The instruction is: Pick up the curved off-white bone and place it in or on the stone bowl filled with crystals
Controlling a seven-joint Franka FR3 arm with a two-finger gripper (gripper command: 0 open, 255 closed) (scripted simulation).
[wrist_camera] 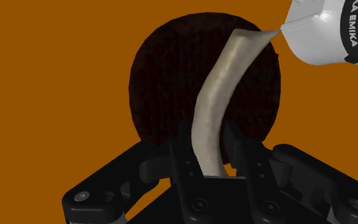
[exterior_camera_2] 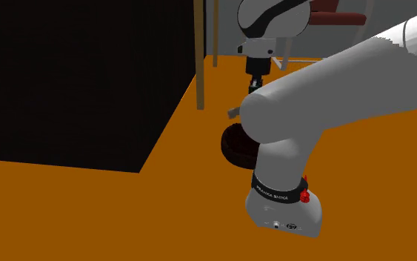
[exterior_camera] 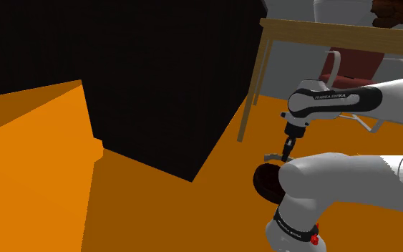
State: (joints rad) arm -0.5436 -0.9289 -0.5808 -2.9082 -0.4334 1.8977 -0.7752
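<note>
The curved off-white bone [wrist_camera: 217, 102] is clasped between my gripper's [wrist_camera: 210, 156] two black fingers and arcs away from them. Directly beneath it lies the dark round bowl [wrist_camera: 165, 83], so the bone hangs over the bowl's middle. From the shoulder view my gripper [exterior_camera: 286, 153] hangs just above the dark bowl [exterior_camera: 266, 181] on the orange floor, with the bone's tip [exterior_camera: 270, 155] poking out sideways. In the second exterior view the gripper [exterior_camera_2: 255, 83] points down over the bowl [exterior_camera_2: 236, 144], which my own arm partly hides, and the bone's end [exterior_camera_2: 232, 113] shows beside it.
A wooden table [exterior_camera: 321, 34] with slim legs stands behind the bowl, with a red chair [exterior_camera: 350, 68] under it. A large black area [exterior_camera: 157, 71] takes up the shoulder view's middle. An orange block [exterior_camera: 28, 165] rises at that view's left. My arm's base [exterior_camera_2: 284, 207] stands next to the bowl.
</note>
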